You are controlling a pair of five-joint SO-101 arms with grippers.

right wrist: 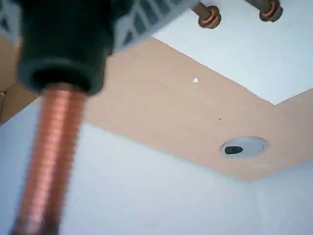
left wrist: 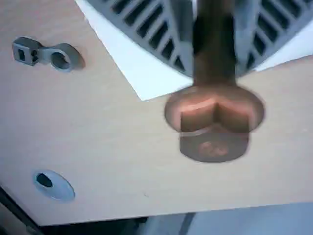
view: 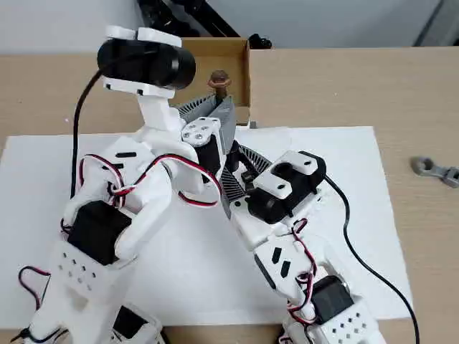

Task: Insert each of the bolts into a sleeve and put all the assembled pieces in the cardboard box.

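Observation:
A copper bolt (view: 219, 79) with a flanged hex head (left wrist: 213, 128) is held by its shaft in my left gripper (view: 214, 116), shut, just in front of the cardboard box (view: 224, 50) at the table's back. The head points toward the box. Close behind it, my right gripper (view: 238, 170) is shut on a black sleeve (right wrist: 63, 46). A threaded copper shaft (right wrist: 49, 161) sticks out of that sleeve. Two more copper bolts (right wrist: 210, 17) lie on the white sheet in the right wrist view.
A white sheet (view: 344, 186) covers the table's middle under both arms. A grey wrench-like part (view: 434, 169) lies on bare wood at the right. A round cable hole (left wrist: 51, 185) sits in the tabletop.

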